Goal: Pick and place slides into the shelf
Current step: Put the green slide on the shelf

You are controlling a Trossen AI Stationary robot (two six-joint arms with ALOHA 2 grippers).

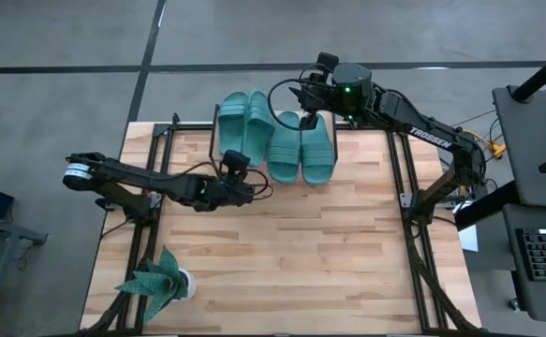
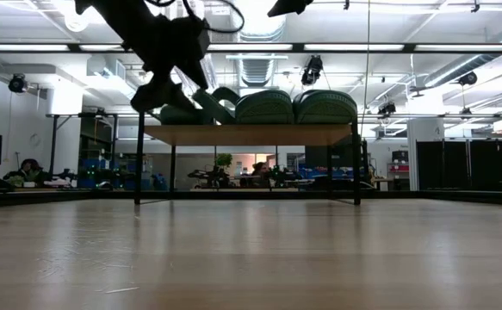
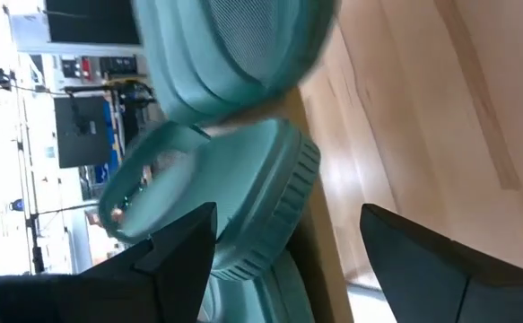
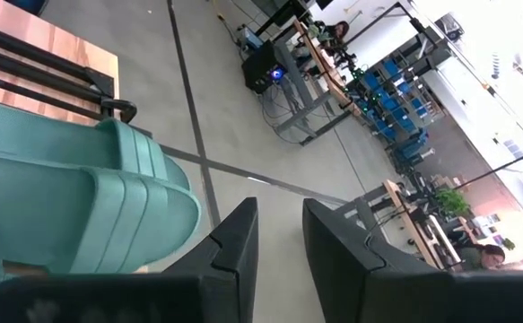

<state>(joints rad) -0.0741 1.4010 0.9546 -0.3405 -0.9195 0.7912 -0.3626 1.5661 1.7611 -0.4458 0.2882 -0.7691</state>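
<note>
Several teal slides lie on the shelf (image 2: 251, 134) at the table's far middle. The two right ones (image 1: 302, 148) lie flat side by side. The two left ones (image 1: 246, 124) overlap, and in the low view one (image 2: 209, 100) leans tilted. My left gripper (image 1: 254, 189) is open at the shelf's near left end, its fingers spread just off the near end of a left slide (image 3: 221, 202). My right gripper (image 1: 306, 99) hangs above the shelf's far side with a narrow gap between its fingers (image 4: 279, 242). It holds nothing, and a slide (image 4: 73, 197) lies below it.
A teal leafy plant in a white pot (image 1: 163, 283) stands at the table's near left corner. Black frame rails (image 1: 409, 178) run along both table sides. Bare wood (image 1: 301, 262) covers the near half. The room beyond holds desks and people.
</note>
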